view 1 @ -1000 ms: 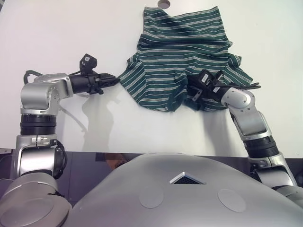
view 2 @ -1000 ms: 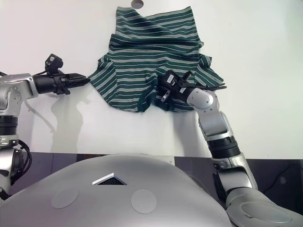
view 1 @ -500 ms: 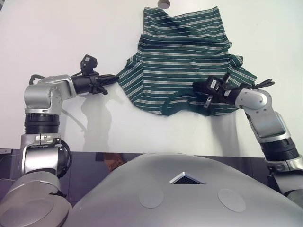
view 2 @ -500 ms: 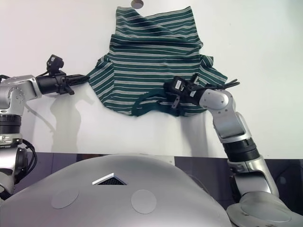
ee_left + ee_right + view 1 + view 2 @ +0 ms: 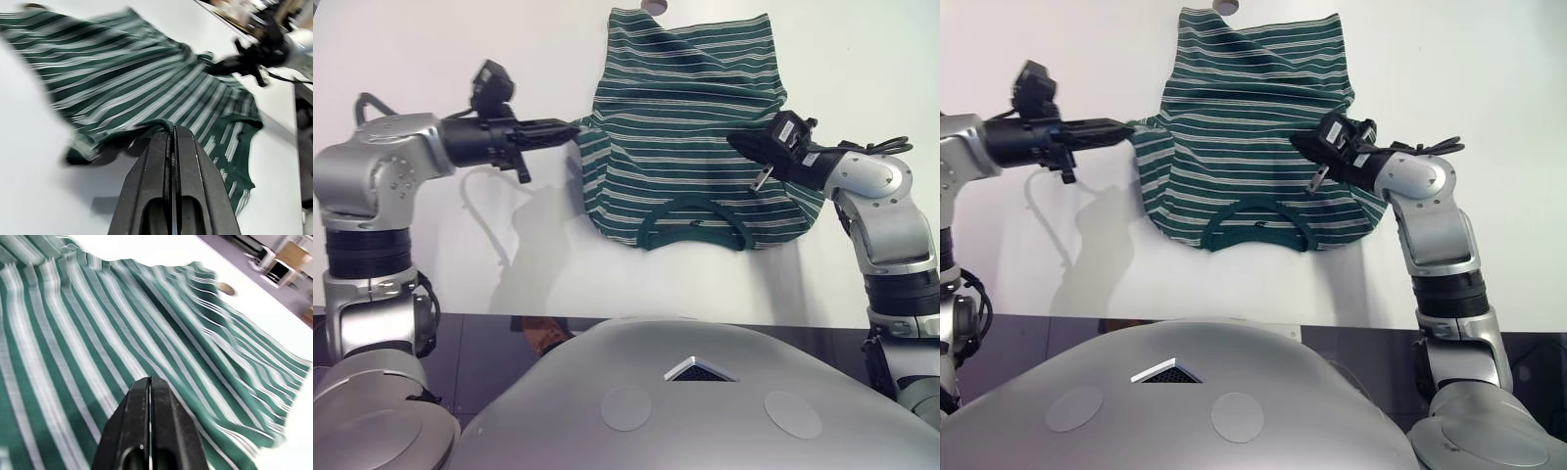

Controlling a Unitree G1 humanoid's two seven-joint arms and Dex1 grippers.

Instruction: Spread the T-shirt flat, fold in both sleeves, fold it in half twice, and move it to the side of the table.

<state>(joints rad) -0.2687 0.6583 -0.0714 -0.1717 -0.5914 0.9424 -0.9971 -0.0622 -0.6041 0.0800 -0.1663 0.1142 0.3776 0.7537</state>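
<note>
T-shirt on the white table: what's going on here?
The robot is handling a green striped T-shirt, which lies rumpled on the table with its collar toward the robot. The left tool is shut on the shirt's left edge, holding it off the surface. The right tool is shut over the shirt's right side; whether it pinches cloth is unclear.

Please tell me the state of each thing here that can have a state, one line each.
T-shirt: unfolded, wrinkled, lying on the table, collar toward the robot.
Left gripper: shut on the T-shirt's edge.
Right gripper: shut above the T-shirt; grip on cloth unclear.
</note>
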